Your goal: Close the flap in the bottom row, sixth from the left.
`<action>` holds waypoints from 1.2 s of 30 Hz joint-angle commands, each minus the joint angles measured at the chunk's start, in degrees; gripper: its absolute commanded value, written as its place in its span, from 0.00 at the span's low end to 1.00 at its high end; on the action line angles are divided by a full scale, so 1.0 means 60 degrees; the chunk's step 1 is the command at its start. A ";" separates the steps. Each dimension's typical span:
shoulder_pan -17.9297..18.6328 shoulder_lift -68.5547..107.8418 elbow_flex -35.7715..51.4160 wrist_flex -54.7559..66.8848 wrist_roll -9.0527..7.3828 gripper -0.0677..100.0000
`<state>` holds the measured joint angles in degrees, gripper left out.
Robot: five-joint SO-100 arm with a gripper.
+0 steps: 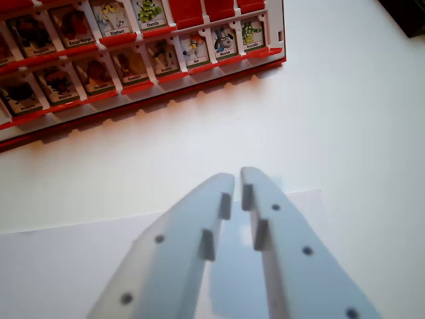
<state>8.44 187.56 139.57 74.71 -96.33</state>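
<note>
Red game board (166, 83) holds upright picture flaps (197, 51).

One red game board (166, 83) with sixteen picture flaps visible, some cut off, and one gripper (237, 179).

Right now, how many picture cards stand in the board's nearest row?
8 cards, side by side along the board's front edge; more may be cut off at the left.

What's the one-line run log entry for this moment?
gripper: jaws nearly shut, empty | position: over white table, short of game board | contact: none | bottom-row flaps: upright | target flap: not yet reached
</note>
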 commanded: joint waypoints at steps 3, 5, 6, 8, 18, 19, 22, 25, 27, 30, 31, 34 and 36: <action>-0.0073 -0.0015 -0.0073 -0.0205 0.0059 0.01; -0.0088 -0.0015 -0.0073 -0.0205 0.0088 0.01; -0.0088 -0.0015 -0.0073 -0.0205 0.0088 0.01; -0.0088 -0.0015 -0.0073 -0.0205 0.0088 0.01; -0.0029 -0.0015 -0.0059 -0.0205 0.0088 0.01; -0.0015 -0.0015 -0.0044 -0.0205 0.0088 0.01; 0.0044 -0.0015 -0.0015 -0.0205 0.0073 0.01; 0.0044 -0.0015 -0.0029 -0.0264 0.0161 0.01; 0.0000 -0.0044 -0.0044 -0.0322 0.0205 0.01; -0.0073 -0.0176 -0.0132 -0.0454 0.0322 0.01; -0.0103 -0.0308 -0.0190 -0.0513 0.0381 0.01; -0.0117 -0.0850 -0.0454 -0.0557 0.0308 0.01; -0.0073 -0.1377 -0.0615 -0.0806 0.0278 0.01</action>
<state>7.65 183.69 140.01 72.33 -94.31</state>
